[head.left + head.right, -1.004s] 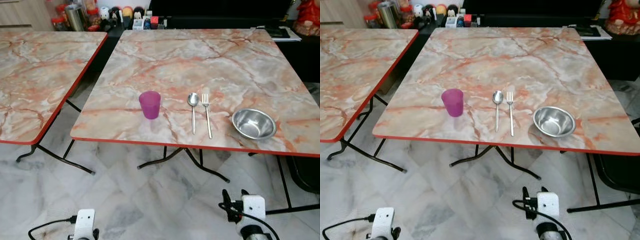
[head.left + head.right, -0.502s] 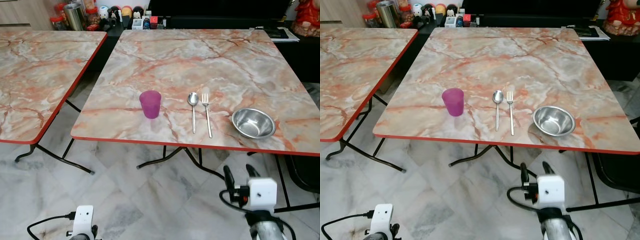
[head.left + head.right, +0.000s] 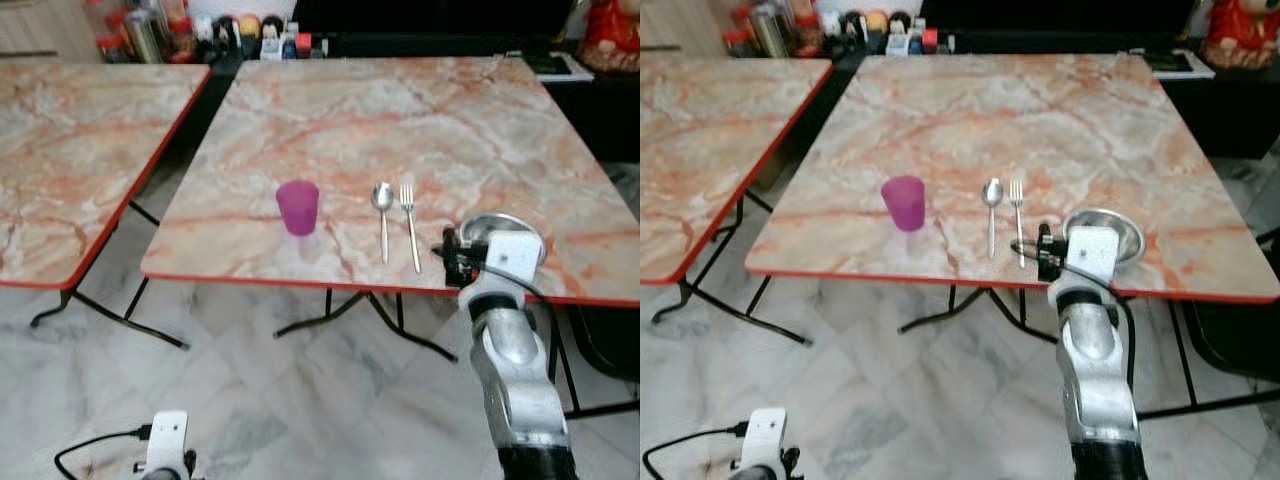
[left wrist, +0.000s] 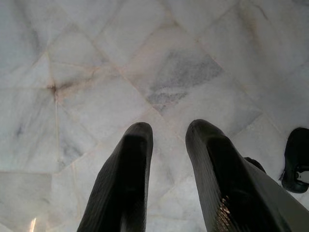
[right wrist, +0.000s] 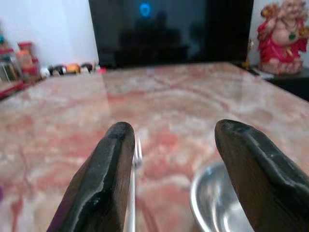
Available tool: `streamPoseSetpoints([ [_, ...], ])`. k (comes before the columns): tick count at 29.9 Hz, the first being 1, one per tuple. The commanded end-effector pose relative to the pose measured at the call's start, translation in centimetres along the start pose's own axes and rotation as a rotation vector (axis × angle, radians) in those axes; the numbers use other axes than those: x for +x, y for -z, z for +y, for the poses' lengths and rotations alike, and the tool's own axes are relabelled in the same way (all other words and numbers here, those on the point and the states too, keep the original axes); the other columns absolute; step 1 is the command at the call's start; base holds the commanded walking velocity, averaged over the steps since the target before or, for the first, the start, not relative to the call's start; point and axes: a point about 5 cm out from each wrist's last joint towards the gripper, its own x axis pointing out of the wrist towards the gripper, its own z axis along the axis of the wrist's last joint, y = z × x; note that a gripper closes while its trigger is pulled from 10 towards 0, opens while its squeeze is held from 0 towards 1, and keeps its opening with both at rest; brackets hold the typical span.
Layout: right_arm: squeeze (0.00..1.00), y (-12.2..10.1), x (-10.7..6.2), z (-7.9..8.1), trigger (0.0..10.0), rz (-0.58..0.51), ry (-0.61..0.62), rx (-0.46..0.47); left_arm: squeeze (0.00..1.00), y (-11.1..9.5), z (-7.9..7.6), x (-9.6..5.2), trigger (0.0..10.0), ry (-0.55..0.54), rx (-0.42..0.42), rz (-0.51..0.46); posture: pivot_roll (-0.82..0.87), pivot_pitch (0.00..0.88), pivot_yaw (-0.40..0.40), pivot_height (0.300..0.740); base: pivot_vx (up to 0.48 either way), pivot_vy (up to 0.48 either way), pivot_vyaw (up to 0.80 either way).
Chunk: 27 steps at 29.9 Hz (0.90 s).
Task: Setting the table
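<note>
Looks like the reach stage of setting the table: the right gripper (image 5: 174,193) is raised to the near edge of the tabletop (image 3: 400,110), jaws spread wide, and is lined up between the fork (image 3: 410,225) and the steel bowl (image 3: 1122,232), touching neither. Next, a pick is probably called for; the bowl seems the likely target, so 1 jaw would have to be dropped inside its thin rim. The bowl is round, shiny and slippery-looking; the fork and spoon (image 3: 383,215) are slim polished metal laid flat side by side, and the purple cup (image 3: 298,207) is translucent plastic, set upright further left. The tabletop is glossy marble-patterned with red edging. The left gripper (image 4: 166,169) is hung idle over the pale tiled floor (image 4: 145,63), jaws slightly parted.
</note>
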Motion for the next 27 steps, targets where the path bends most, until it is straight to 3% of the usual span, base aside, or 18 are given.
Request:
streamPoseSetpoints([
  [1, 0.00, 0.5, 0.3, -0.1, 10.0, 0.035, 0.022, -0.006, 0.00, 0.9, 0.3, -0.2, 10.0, -0.014, 0.007, 0.027, -0.10, 0.093, 0.048, 0.740, 0.244, 0.000, 0.00],
  [6, 0.00, 0.2, 1.0, -0.2, 10.0, 0.030, 0.029, -0.005, 0.00, 1.0, 0.2, -0.2, 10.0, -0.014, 0.010, 0.025, -0.10, 0.087, 0.045, 0.740, 0.275, 0.000, 0.00],
  [10, 0.00, 0.7, 0.8, 0.0, 10.0, 0.053, 0.034, 0.017, 0.00, 1.0, 0.1, -0.2, 10.0, -0.010, 0.015, 0.024, -0.10, 0.082, 0.042, 0.740, 0.281, 0.000, -0.65],
  [19, 0.00, 0.5, 0.8, 0.9, 10.0, 0.037, 0.012, 0.019, 0.00, 0.6, -0.2, -0.1, 10.0, 0.000, 0.013, 0.014, -0.10, 0.079, 0.042, 0.740, 0.296, 0.000, 0.00],
  [27, 0.00, 0.4, 1.1, 0.8, 10.0, 0.036, 0.015, 0.013, 0.00, 0.3, -0.2, -0.1, 10.0, -0.002, 0.008, 0.004, -0.09, 0.090, 0.040, 0.740, 0.312, 0.000, 0.00],
])
